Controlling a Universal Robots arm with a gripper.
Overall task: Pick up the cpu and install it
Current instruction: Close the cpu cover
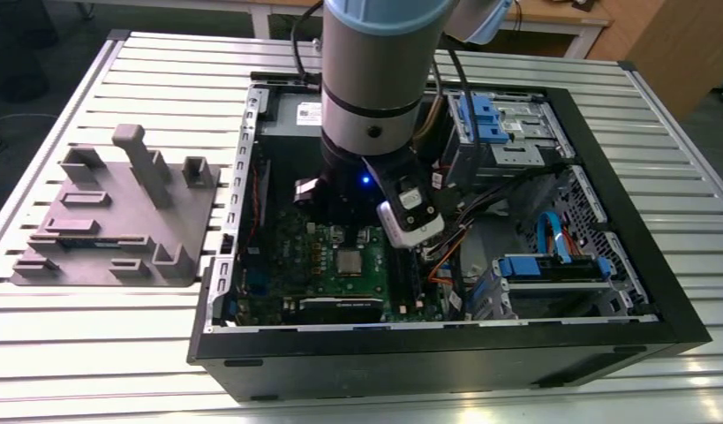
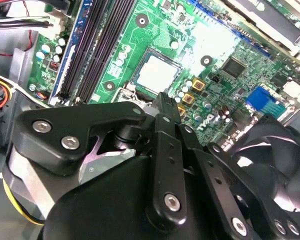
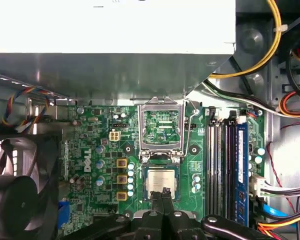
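Observation:
The cpu (image 3: 160,181), a small silvery square chip, lies flat in its socket on the green motherboard (image 3: 95,150). In the exterior view the cpu (image 1: 350,261) shows on the motherboard (image 1: 279,265) inside the open computer case. The socket's metal lid (image 3: 162,125) stands open beside it. My gripper (image 3: 163,192) hangs just over the chip's near edge, fingers pressed together with nothing between them. In the second wrist view the gripper (image 2: 162,100) points at the cpu (image 2: 157,74) from close above.
A big grey power supply (image 3: 110,30) borders the socket lid. A black fan (image 3: 20,195) and memory slots (image 3: 222,165) flank the socket. Coloured cables (image 3: 285,105) and blue drive bays (image 1: 502,124) fill the case's far side. A grey fixture (image 1: 114,212) sits on the table.

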